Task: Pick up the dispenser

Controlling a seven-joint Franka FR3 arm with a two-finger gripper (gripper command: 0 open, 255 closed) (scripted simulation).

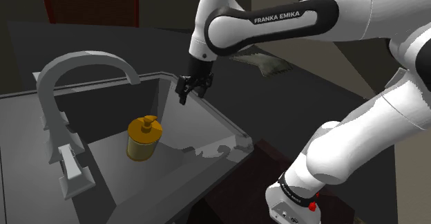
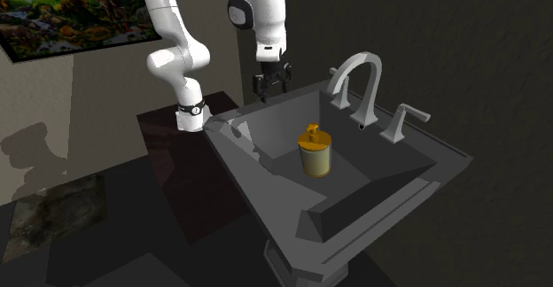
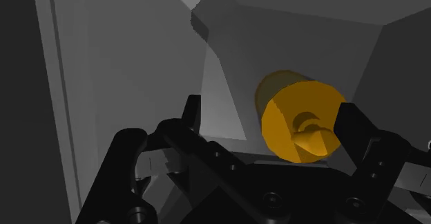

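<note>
A golden-yellow dispenser [image 1: 144,138] with a round pump top stands upright in the basin of a grey sink [image 1: 230,124]. My black gripper [image 1: 190,93] hangs above the basin, near the rim on the arm's side, higher than the dispenser and apart from it. In the second exterior view the gripper [image 2: 271,90] is up and to the left of the dispenser [image 2: 315,151]. In the wrist view the fingers [image 3: 192,115] stand apart, open and holding nothing. The dispenser [image 3: 302,119] shows from above, below them and closer to one finger.
A tall curved faucet [image 1: 83,67] with two side handles [image 1: 69,171] rises on the sink's far rim, behind the dispenser. The basin walls slope steeply. A painting [image 2: 80,6] hangs on the wall behind the arm's stand [image 2: 189,117].
</note>
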